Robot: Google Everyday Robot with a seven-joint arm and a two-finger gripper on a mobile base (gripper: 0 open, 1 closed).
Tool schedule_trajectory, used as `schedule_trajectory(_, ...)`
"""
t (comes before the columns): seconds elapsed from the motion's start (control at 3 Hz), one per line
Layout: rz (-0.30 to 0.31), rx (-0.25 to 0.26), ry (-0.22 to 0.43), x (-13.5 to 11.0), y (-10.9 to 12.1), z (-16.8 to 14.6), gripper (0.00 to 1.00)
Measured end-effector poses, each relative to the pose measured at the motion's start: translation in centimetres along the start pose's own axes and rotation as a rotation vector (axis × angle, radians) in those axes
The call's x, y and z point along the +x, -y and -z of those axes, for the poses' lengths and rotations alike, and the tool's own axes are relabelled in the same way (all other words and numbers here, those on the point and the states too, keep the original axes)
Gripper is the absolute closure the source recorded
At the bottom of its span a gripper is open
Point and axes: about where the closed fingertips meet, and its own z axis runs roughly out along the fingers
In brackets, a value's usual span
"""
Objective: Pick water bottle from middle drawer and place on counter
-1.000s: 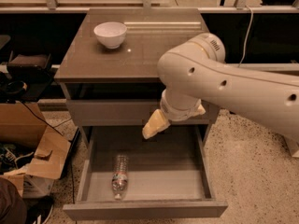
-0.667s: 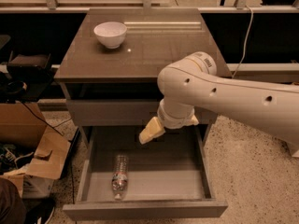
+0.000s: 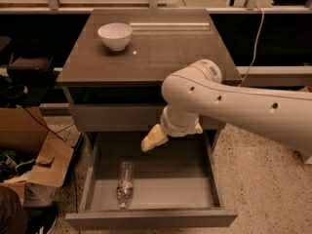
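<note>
one water bottle (image 3: 125,184) lies on its side in the left half of the open middle drawer (image 3: 151,217). one gripper (image 3: 154,139) hangs over the drawer's back, apart from the bottle; grip state: open, holding nothing. one white bowl (image 3: 115,35) on counter (image 3: 165,57).

One high camera looks down past the gripper (image 3: 152,140) above the middle drawer (image 3: 165,182).

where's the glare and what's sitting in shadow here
Camera view: warm, dim light; the counter mirrors a bright strip beside the white bowl; the middle drawer is shaded at its back, where the pincer hangs above it; the water bottle catches faint highlights.
</note>
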Motion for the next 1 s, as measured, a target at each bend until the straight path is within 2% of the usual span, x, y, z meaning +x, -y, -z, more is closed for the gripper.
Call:
schedule_trajectory(0.33, -0.005, 0.007, -0.008, -0.3, -2.0, -3.0, 0.00)
schedule_trajectory(0.67, -0.043, 0.040, -0.032, -0.3, -3.6, -7.0, 0.00)
schedule_trajectory(1.0, -0.110, 0.057, -0.051, -0.4, -4.3, -10.7, 0.00)
